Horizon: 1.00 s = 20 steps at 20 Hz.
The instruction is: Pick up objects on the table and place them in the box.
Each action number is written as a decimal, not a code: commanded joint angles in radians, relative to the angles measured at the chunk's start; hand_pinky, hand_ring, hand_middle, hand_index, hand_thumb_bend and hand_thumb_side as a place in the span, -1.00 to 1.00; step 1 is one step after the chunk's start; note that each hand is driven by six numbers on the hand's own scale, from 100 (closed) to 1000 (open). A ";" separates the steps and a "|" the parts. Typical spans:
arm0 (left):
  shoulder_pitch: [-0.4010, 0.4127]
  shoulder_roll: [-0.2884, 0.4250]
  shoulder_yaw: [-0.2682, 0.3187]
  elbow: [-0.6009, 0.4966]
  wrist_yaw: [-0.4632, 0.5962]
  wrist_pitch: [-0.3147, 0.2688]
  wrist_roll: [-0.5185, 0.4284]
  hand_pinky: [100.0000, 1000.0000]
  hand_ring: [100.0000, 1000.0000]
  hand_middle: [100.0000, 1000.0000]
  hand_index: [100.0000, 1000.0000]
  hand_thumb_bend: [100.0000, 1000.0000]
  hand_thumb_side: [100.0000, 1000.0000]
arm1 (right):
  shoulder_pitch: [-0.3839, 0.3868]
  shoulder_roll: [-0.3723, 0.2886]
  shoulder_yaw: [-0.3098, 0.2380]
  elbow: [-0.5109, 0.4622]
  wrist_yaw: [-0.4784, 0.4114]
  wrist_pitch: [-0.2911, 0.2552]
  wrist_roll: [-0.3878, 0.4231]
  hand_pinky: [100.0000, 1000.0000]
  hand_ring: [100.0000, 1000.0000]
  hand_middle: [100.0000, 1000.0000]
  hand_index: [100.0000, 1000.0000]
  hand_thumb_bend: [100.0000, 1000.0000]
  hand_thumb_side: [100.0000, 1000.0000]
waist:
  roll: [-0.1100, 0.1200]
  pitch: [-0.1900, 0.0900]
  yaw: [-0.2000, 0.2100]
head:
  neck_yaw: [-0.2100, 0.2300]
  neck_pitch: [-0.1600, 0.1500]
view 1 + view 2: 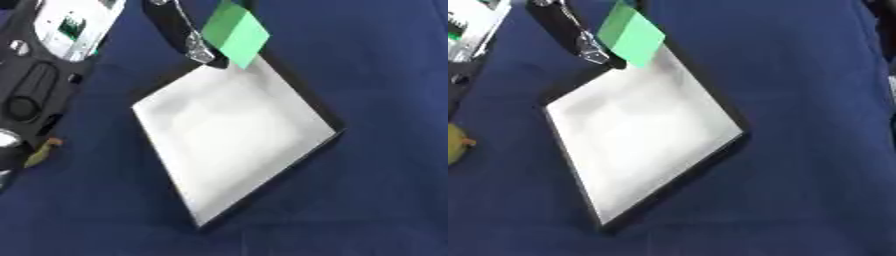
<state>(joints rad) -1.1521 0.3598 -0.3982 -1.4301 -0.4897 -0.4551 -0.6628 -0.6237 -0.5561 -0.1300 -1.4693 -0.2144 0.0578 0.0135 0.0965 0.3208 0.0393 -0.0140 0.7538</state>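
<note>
Half-hidden left hand [188, 37] (fingers unclear) at green block [234, 32] over box [229, 136].

The box [232, 145] lies askew in the middle of the counter [385, 75], one corner pointing toward the far edge. Over that far corner the left hand [188, 35] holds a block [236, 32] — above the rim, not inside. A small rounded thing [455, 142] sits at the counter's left edge, well apart from the box.
</note>
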 commanded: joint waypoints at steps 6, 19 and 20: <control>0.023 -0.016 -0.008 0.053 -0.112 -0.213 -0.186 0.25 0.08 -0.06 0.08 -0.07 -1.00 | -0.008 -0.066 -0.015 -0.004 -0.003 -0.021 -0.018 1.00 0.99 0.99 0.74 -1.00 -0.18 | 0.004 -0.124 -0.003 | -0.004 0.015; 0.115 -0.084 -0.010 0.147 -0.199 -0.213 -0.166 0.32 0.14 0.02 0.18 -0.35 -1.00 | 0.005 -0.068 -0.012 -0.003 -0.002 -0.026 -0.016 1.00 0.98 0.98 0.74 -1.00 -0.18 | 0.004 -0.117 -0.013 | -0.006 0.008; 0.122 -0.088 -0.010 0.154 -0.210 -0.208 -0.163 0.34 0.15 0.03 0.19 -0.35 -1.00 | 0.005 -0.068 -0.012 -0.003 -0.001 -0.026 -0.015 1.00 0.98 0.98 0.74 -1.00 -0.18 | 0.004 -0.117 -0.014 | -0.006 0.007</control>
<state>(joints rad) -1.0165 0.2674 -0.4156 -1.2734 -0.6872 -0.4778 -0.6402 -0.6066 -0.5885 -0.1351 -1.4634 -0.2157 0.0351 -0.0036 0.0965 0.3208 0.0262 -0.0187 0.7627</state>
